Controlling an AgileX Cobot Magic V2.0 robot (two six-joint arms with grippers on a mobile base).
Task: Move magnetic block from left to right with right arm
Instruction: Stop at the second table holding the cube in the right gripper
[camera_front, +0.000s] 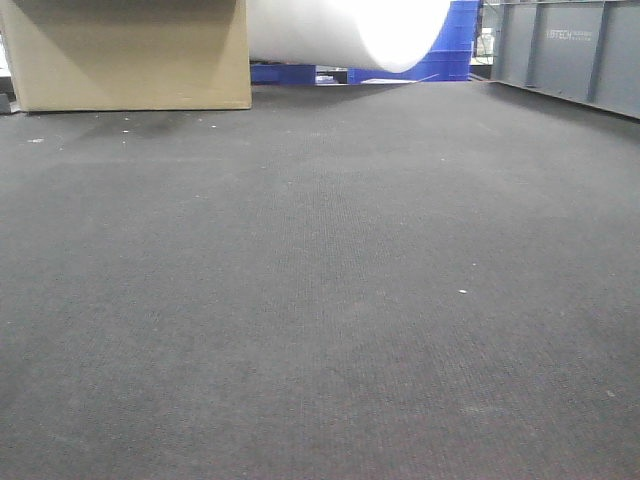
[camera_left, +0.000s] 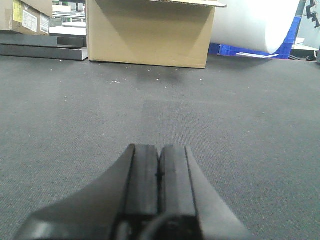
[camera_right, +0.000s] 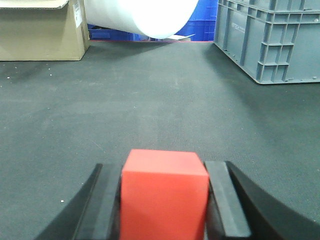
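The magnetic block (camera_right: 164, 192) sits between the two black pads of the right gripper (camera_right: 164, 172), which are clamped flat against its left and right faces. The red cube is square to the pads, with its top face and near face showing. A flat grip on opposite faces like this is probably what keeps a smooth, sharp-edged cube from twisting as it is carried. The lower edge of the right wrist view cuts off its underside, so I cannot tell whether it rests on the mat or hangs above it. The exterior view shows neither the block nor either arm.

The left gripper (camera_left: 159, 149) has its fingers pressed together with nothing between them, well above the mat. It has no part in this task, so it is probably parked out of the way.

The surface is a dark grey textured mat (camera_front: 320, 300), flat, matte and dotted with a few pale specks. At its far left stands a cardboard box (camera_front: 130, 55). Beside it, toward the far middle, is a large white roll (camera_front: 350, 30) with blue crates (camera_front: 455, 45) behind it. A grey plastic crate (camera_right: 270, 40) lines the far right edge. The open mat to the right looks a fair place to set the cube down.
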